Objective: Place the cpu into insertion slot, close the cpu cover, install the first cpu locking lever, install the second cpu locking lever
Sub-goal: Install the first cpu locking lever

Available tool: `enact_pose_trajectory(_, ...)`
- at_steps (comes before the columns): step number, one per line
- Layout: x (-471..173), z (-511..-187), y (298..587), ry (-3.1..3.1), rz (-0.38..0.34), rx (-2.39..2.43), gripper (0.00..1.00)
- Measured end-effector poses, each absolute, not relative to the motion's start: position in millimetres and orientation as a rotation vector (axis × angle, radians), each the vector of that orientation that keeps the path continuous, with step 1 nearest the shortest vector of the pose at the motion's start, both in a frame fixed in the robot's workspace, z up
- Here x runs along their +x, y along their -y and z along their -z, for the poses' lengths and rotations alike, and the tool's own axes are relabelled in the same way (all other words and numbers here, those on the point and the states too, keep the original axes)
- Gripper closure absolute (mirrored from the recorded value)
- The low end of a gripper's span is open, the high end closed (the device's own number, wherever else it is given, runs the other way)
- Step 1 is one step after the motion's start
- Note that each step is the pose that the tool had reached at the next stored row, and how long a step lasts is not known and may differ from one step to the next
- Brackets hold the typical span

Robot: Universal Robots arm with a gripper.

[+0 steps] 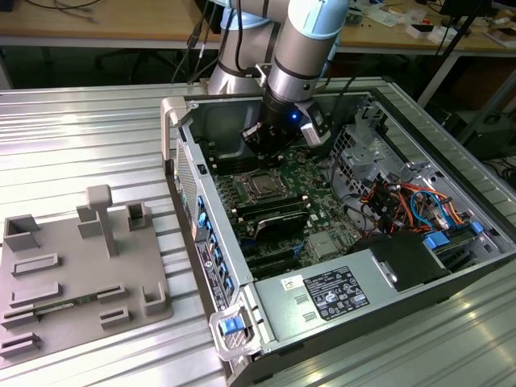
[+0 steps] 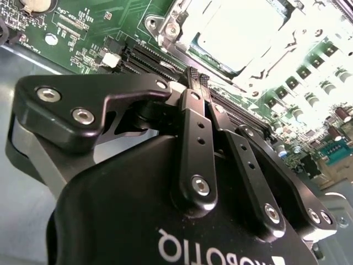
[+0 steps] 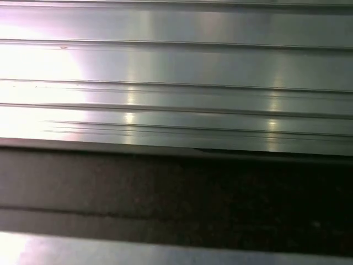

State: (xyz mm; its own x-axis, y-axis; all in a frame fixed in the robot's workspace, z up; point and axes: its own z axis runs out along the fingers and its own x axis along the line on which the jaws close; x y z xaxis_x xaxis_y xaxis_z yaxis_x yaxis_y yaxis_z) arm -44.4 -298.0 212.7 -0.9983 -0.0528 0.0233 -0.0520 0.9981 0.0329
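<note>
My gripper hangs inside the open computer case, just above the back edge of the green motherboard. In the second wrist view its two black fingers meet at the tips, so the gripper is shut with nothing held. Just beyond the tips lies the insertion slot with the cpu in it, silver top facing up. The cpu cover lies flat around the chip as a silvery frame. In the exterior view the insertion slot sits a short way in front of the gripper. Glare hides the levers.
Long black memory slots run beside the socket. A power supply fills the case's near end, and coloured cables lie at the exterior view's right. A grey fixture tray rests on the ribbed metal table at the left.
</note>
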Motion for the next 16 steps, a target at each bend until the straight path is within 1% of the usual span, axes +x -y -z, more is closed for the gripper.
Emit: enact_pose_trajectory(16,-42.9,-206.3,298.0,3.116,0.05,0.082,0.89)
